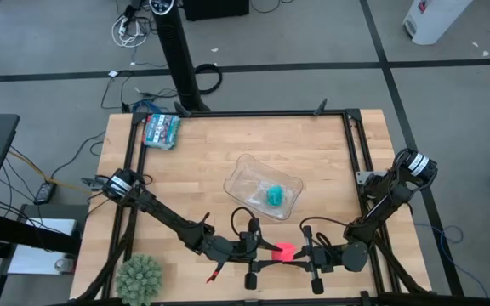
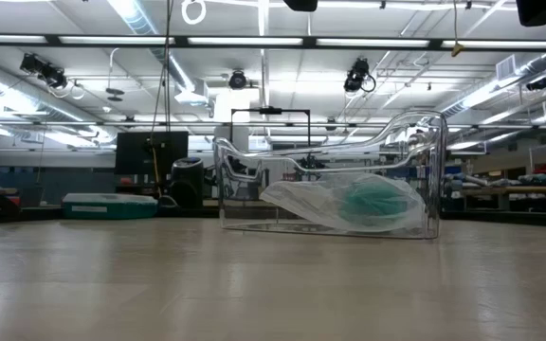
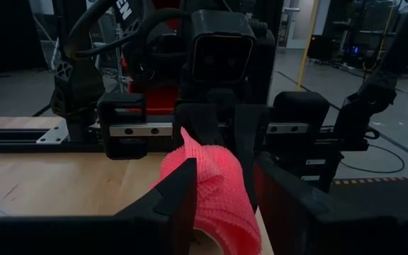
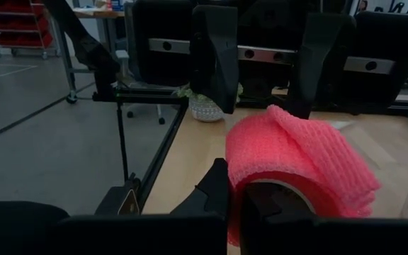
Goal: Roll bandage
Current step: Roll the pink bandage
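A: Where is the bandage (image 1: 285,252) now?
B: At the near edge of the desk (image 1: 202,161), between the two arms, already a chunky pink-red roll with a loose flap on its outside. The right pincer (image 1: 303,255) is clamped shut on it. The left pincer (image 1: 260,250) faces it with its jaws apart, one finger on either side of the roll.

A: What could go wrong?
B: I'd say the flap could peel back, since nothing pins it down while the left jaws stand open. If the left pincer closes off-centre it may crush the soft roll or pull it out of the right one's grip. So near the edge, a dropped roll could fall to the floor.

A: And the surroundings?
B: The desk is pale wood in a black frame. A clear tray (image 1: 247,172) mid-desk holds a teal roll (image 1: 275,195); a teal packet (image 1: 161,130) lies at the far left corner and a green spiky ball (image 1: 139,277) sits near left. Beyond is a workshop with strip lights.
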You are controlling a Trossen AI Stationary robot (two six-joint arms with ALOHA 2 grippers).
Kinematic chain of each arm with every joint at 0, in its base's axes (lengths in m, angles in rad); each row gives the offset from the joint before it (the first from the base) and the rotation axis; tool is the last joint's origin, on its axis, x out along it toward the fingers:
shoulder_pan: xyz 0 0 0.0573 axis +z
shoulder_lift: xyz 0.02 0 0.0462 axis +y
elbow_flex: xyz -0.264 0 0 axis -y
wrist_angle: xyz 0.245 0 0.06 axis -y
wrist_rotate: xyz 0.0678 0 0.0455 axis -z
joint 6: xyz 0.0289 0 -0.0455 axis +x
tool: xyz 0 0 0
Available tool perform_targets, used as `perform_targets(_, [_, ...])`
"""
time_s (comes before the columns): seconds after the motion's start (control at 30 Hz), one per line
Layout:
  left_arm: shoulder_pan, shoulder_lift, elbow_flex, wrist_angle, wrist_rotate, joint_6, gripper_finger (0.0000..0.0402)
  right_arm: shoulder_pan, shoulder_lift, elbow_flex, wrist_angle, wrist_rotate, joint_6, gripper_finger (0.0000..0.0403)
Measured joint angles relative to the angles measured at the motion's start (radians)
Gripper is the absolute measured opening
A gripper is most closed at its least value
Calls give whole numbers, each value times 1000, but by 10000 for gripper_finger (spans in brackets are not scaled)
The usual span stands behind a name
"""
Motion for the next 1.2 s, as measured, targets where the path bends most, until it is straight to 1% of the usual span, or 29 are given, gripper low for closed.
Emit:
perform_targets(0.47, [3,0,0,3,-9,-31,148,0,0,0,-2,0,-1,6])
perform_targets(1.07, [3,0,0,0,-9,-21,147,0,0,0,-7,0,-2,8])
perform_targets(1.2, [3,0,0,3,-10,3,147,0,0,0,-9,0,-1,8])
